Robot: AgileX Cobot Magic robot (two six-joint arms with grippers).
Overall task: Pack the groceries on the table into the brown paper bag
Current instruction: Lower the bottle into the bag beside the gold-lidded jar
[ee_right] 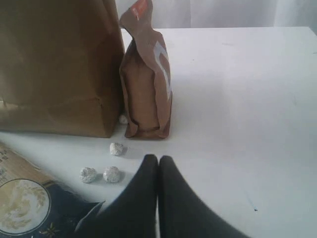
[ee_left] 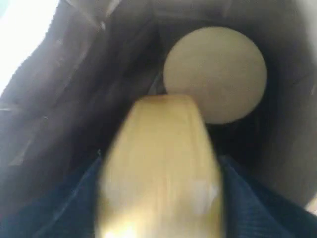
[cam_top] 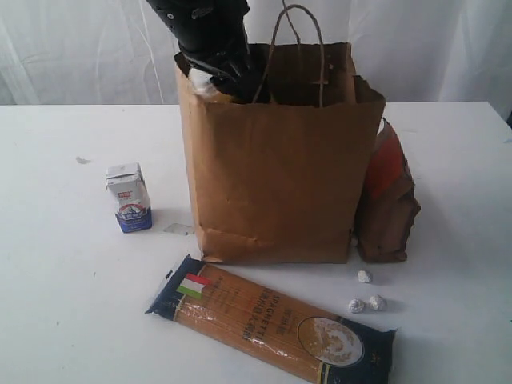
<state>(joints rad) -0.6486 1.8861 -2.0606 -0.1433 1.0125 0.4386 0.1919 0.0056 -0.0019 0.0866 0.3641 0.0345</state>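
The brown paper bag (cam_top: 272,176) stands upright mid-table. My left arm (cam_top: 212,40) reaches down into its mouth, and the fingertips are hidden there. Inside, the left gripper (ee_left: 161,163) has the blurred yellow-grain bottle (ee_left: 158,144) between its dark fingers (ee_left: 247,198); whether they still press it is unclear. Below it lies a round pale-gold lid (ee_left: 215,74). The milk carton (cam_top: 128,198) stands left of the bag. The spaghetti pack (cam_top: 272,324) lies in front. The brown-orange pouch (cam_top: 386,200) leans on the bag's right side. My right gripper (ee_right: 158,158) is shut and empty, low over the table near the pouch (ee_right: 146,84).
Three small foil balls (cam_top: 366,300) lie between the pouch and the spaghetti pack, just ahead of the right gripper's fingertips (ee_right: 111,173). The bag's twisted handles (cam_top: 300,48) stand up beside my left arm. White curtain hangs behind the table (cam_top: 456,264).
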